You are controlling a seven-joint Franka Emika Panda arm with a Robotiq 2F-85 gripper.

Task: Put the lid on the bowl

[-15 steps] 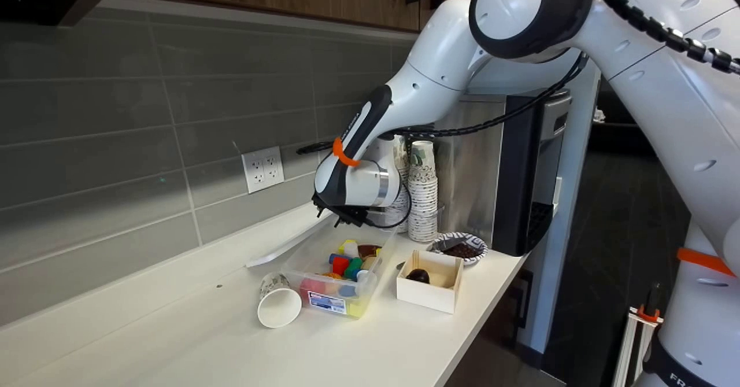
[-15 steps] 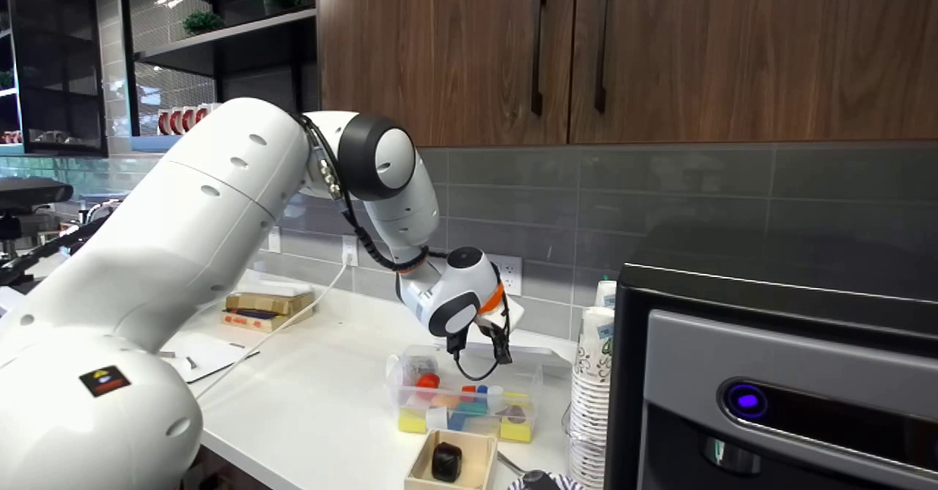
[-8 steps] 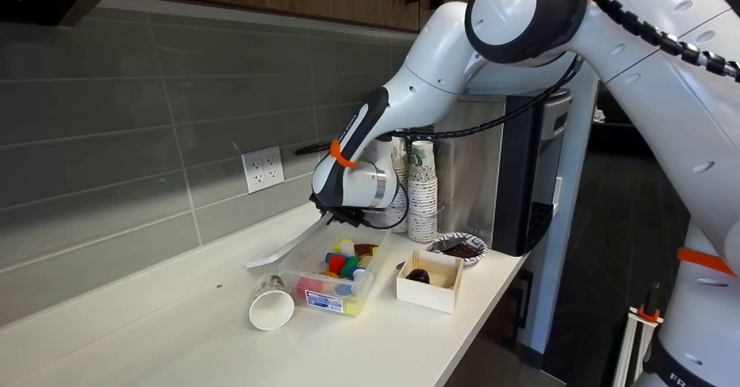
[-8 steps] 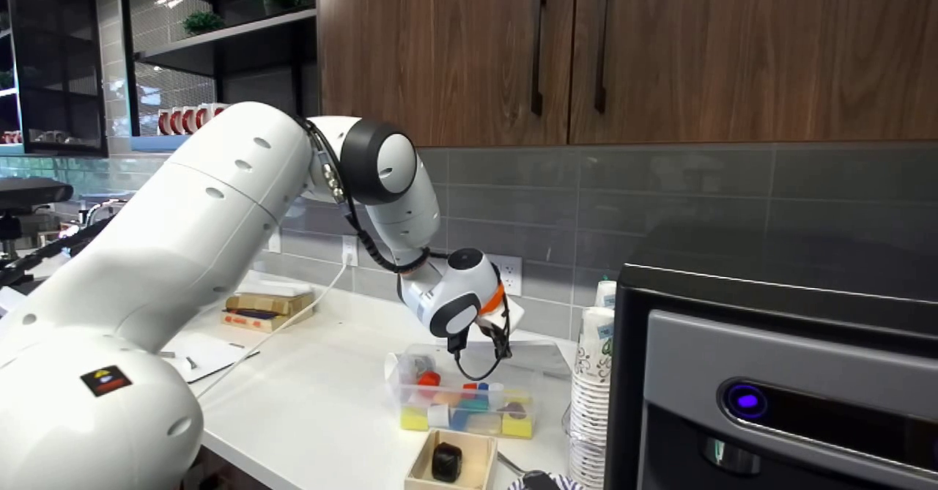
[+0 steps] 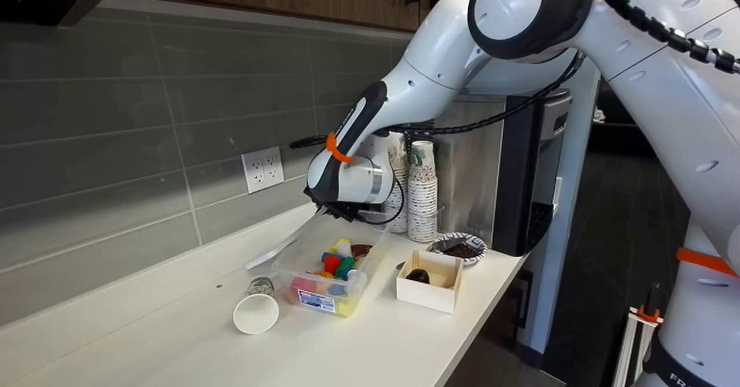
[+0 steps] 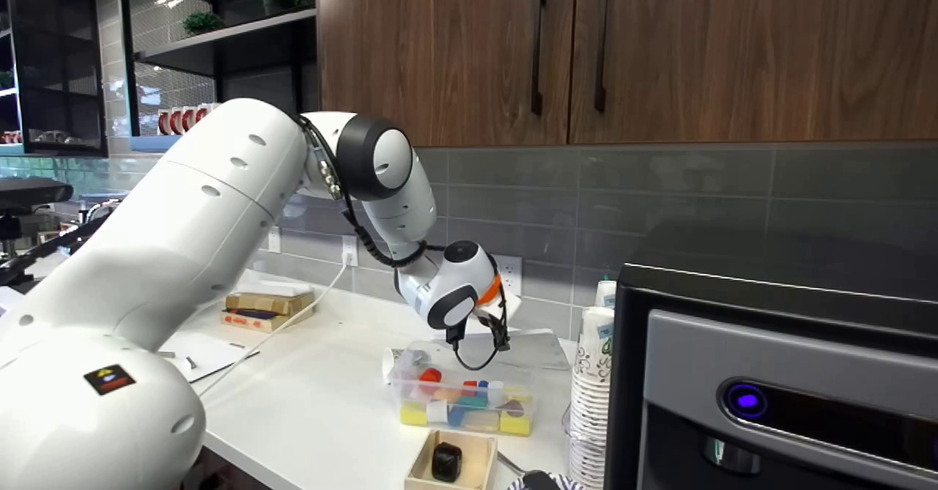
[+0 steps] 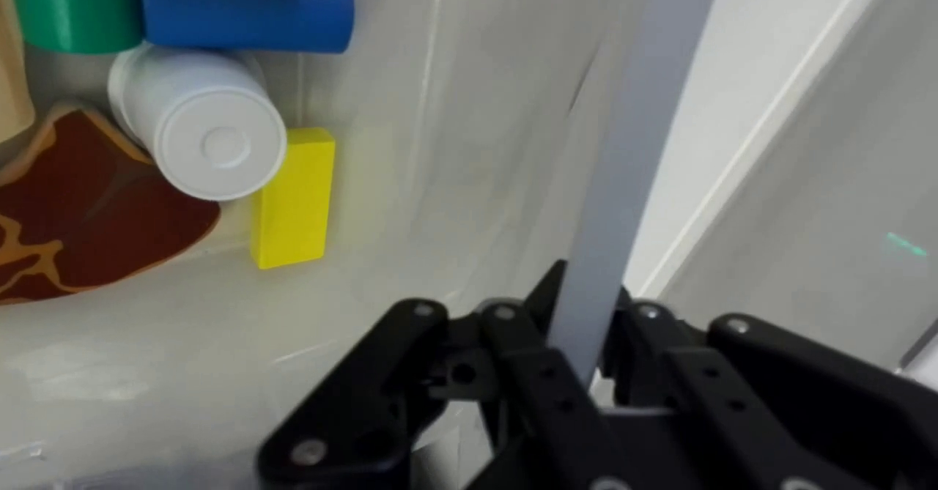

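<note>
The lid [image 5: 283, 246] is a thin translucent-white sheet. It leans at a slant, its lower end near the base of the wall and its upper end at my gripper [image 5: 327, 209]. In the wrist view the edge of the lid [image 7: 634, 138] runs between the fingers of my gripper [image 7: 586, 292], which is shut on it. The bowl, a clear rectangular tub [image 5: 317, 301], stands uncovered beside the lid, under the wrist, with coloured toy pieces inside. Part of the lid's face [image 6: 541, 349] shows behind the tub in an exterior view.
A paper cup [image 5: 256, 313] lies on its side against the tub's near corner. A small wooden box [image 5: 428, 298] with a dark item stands on the other side. Stacked cups [image 5: 424, 207], a patterned plate [image 5: 478, 247] and a tall dispenser [image 5: 471, 173] stand behind. The tiled wall [image 5: 115, 225] runs close alongside.
My gripper's fingers have closed on the lid's upper end, and the wrist has risen slightly. The tub and the fallen cup have shifted left in an exterior view.
</note>
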